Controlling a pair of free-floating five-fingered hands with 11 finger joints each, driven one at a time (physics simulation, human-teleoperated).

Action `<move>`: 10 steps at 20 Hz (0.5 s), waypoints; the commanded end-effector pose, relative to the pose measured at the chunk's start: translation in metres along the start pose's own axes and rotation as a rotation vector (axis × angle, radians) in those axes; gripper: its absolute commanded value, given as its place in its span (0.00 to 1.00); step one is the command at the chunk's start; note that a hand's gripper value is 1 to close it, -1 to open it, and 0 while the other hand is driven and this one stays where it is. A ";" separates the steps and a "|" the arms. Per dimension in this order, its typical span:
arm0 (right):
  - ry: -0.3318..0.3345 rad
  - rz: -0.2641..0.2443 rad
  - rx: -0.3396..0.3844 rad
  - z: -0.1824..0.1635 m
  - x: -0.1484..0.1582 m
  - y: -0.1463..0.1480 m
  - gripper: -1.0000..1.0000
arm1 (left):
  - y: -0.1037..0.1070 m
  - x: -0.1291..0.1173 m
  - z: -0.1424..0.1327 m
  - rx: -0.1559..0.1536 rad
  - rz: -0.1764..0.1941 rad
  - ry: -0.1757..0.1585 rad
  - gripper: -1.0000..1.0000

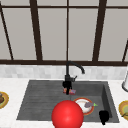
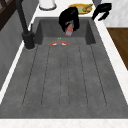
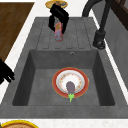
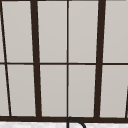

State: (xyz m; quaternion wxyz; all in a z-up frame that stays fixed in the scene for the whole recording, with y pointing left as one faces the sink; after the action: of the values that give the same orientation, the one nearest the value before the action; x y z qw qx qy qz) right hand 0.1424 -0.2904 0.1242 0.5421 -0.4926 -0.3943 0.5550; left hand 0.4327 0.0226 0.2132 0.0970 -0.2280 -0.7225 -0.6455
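Grey stone makes up the whole sink (image 3: 37, 30), a ribbed draining board on its left and a deep basin (image 3: 40, 82) on its right, white tabletop (image 1: 10, 82) all round. Above the draining board hangs the left hand (image 3: 58, 13), fingers curled down round a small pink and red packet (image 3: 58, 31). The packet hangs upright, long axis vertical, its lower end clear of the ribs, with open room on every side; the black tap (image 3: 100, 37) stands well apart at the back edge.

The right hand (image 1: 104, 116) hovers over the sink's front right rim, holding nothing; I cannot tell how far its fingers are bent.

Down in the basin lies a red-rimmed plate (image 3: 82, 86), flat on the floor, walls close on three sides. On it rests a small purple eggplant (image 3: 70, 87), green stem pointing toward the basin's right wall. A big red ball (image 1: 67, 115) sits at the front edge.
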 end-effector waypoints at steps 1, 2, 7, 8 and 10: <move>0.000 0.000 0.000 0.000 0.000 0.000 0.50 | 0.005 0.016 0.026 -0.015 0.003 0.008 1.00; 0.000 0.000 0.000 0.000 0.000 0.000 0.50 | 0.002 0.020 0.032 -0.019 0.003 0.010 1.00; 0.000 0.000 0.000 0.000 0.000 0.000 0.50 | -0.013 0.041 0.059 -0.031 -0.006 0.033 1.00; 0.000 0.000 0.000 0.000 0.000 0.000 0.50 | -0.017 0.044 0.064 -0.032 -0.005 0.040 1.00; 0.000 0.000 0.000 0.000 0.000 0.000 0.50 | -0.024 0.051 0.076 -0.036 -0.005 0.043 1.00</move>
State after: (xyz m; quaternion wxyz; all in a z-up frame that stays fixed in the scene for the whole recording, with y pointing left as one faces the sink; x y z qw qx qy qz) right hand 0.1424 -0.2904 0.1242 0.5421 -0.4926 -0.3943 0.5550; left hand 0.3996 0.0889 0.2083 0.0990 -0.2253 -0.7181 -0.6509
